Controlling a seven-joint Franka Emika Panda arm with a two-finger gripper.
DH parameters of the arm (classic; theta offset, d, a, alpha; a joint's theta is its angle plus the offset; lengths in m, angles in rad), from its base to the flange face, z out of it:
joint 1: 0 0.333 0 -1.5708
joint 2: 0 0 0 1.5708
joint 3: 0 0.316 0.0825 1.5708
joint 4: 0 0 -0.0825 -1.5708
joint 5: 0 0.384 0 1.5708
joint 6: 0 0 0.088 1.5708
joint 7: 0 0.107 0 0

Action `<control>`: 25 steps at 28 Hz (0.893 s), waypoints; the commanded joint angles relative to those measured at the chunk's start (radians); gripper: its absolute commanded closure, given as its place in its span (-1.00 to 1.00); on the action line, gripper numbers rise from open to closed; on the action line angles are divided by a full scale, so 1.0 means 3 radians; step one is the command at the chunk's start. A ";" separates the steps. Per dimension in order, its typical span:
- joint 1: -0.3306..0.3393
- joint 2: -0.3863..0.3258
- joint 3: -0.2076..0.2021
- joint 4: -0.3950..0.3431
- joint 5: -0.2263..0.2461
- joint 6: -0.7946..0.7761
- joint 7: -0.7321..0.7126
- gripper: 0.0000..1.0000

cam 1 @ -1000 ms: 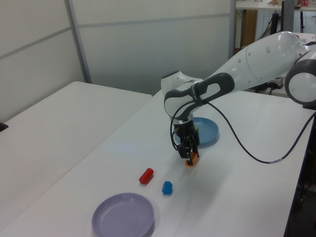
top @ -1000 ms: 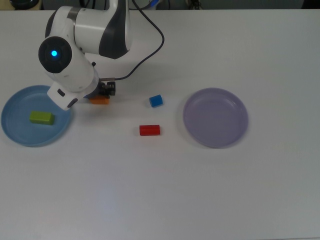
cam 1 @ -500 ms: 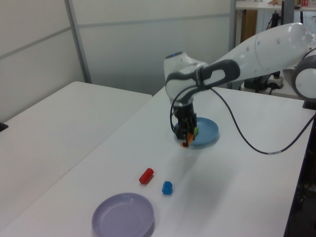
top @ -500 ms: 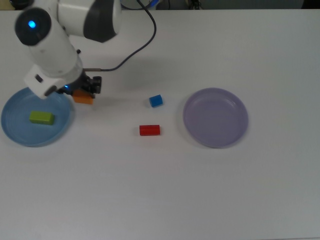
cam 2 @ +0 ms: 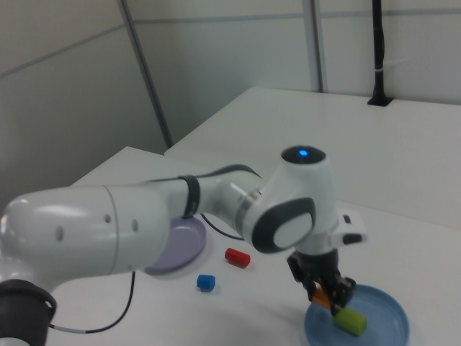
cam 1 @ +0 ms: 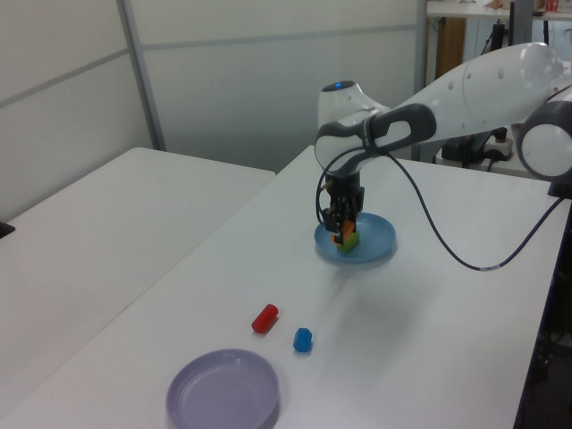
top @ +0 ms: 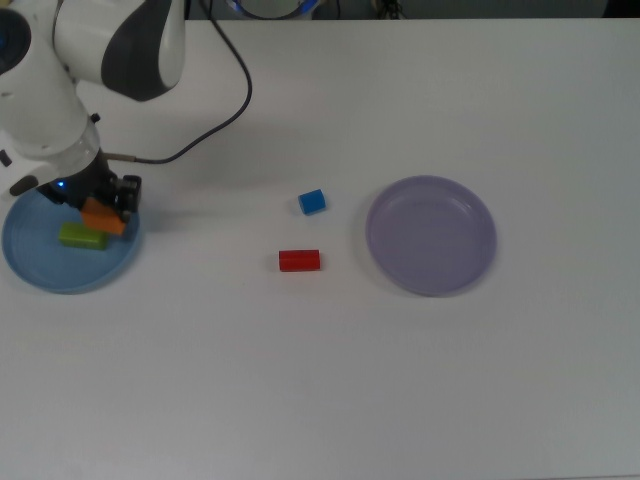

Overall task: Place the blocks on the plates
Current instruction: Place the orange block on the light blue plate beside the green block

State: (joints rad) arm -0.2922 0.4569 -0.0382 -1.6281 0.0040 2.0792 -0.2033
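Orange block over the blue plate

My gripper (top: 108, 208) clasps the orange block (top: 103, 216) above the blue plate (top: 45, 275), beside the green block (top: 82, 237); red block (top: 299, 260) and blue block (top: 312, 201) lie on the table.

Lab: white tables (cam 1: 134, 232), partition walls (cam 1: 268, 71).

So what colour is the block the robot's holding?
Orange block, held in the gripper; clearest in the top view.

In the top view, the small green rectangular block (top: 82, 237) sits in the round light blue plastic plate (top: 40, 275) far left; the small blue cube-like block (top: 312, 202) and small red rectangular block (top: 299, 260) lie between it and the round lilac plastic plate (top: 431, 235).
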 commanded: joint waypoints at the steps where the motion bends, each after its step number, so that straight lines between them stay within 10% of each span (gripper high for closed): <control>1: -0.0089 0.0083 -0.0036 0.0027 -0.0024 0.0146 -0.0008 1.00; 7: -0.0141 0.0083 -0.0036 0.0022 -0.0003 0.0207 -0.0013 0.71; 9: -0.0141 0.0088 -0.0036 0.0017 -0.0003 0.0207 -0.0023 0.24; 10: -0.0141 0.0088 -0.0036 0.0012 -0.0003 0.0207 -0.0038 -0.48; 12: -0.0141 0.0088 -0.0036 0.0007 -0.0003 0.0207 -0.0043 -1.00; 25: -0.0039 0.0037 0.0030 0.0022 0.0012 0.0182 -0.0038 -1.00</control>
State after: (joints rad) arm -0.3338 0.4864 -0.0361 -1.6220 0.0041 2.1307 -0.2070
